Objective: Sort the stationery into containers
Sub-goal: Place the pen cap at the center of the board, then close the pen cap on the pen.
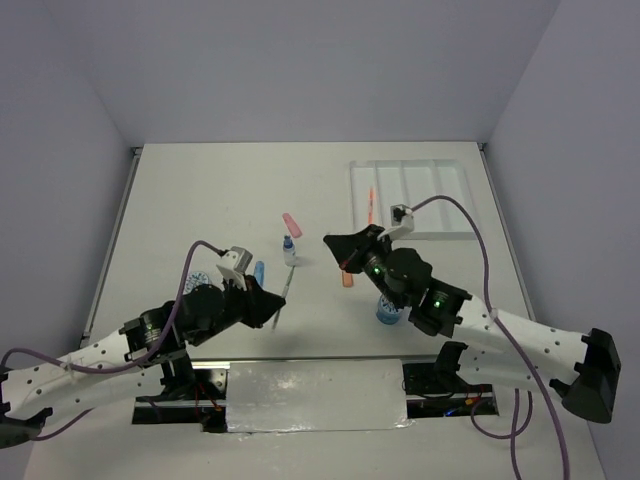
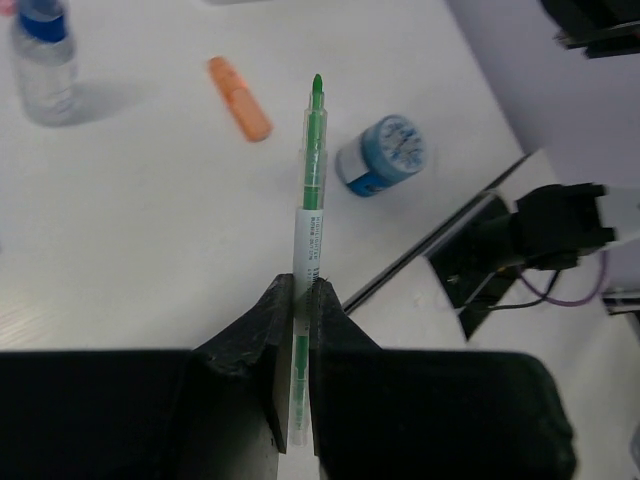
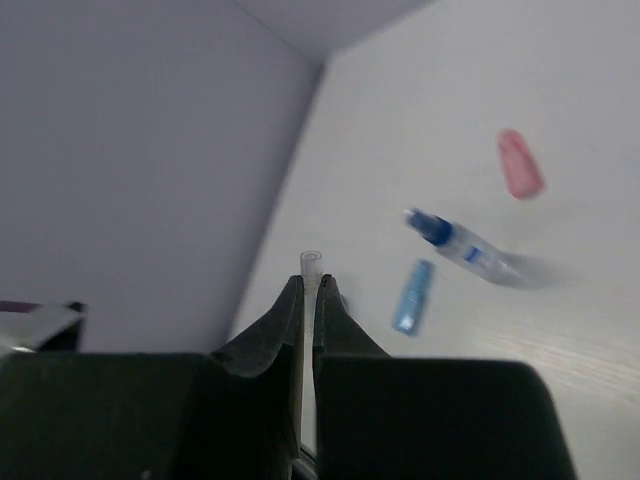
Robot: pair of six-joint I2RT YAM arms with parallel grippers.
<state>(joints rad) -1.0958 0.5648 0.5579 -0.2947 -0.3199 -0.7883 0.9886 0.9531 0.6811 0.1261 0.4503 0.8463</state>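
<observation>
Both the left gripper (image 2: 300, 290) and right gripper (image 3: 307, 290) have matt black plastic fingers. The pen (image 2: 313, 180) in the left is clear glossy plastic with a white paper-like label; the tube (image 3: 309, 268) in the right, clear plastic. The table (image 2: 150, 230) is matt white, faintly grained

White table (image 1: 200, 200) enclosed by pale grey walls (image 1: 60, 150).
</observation>
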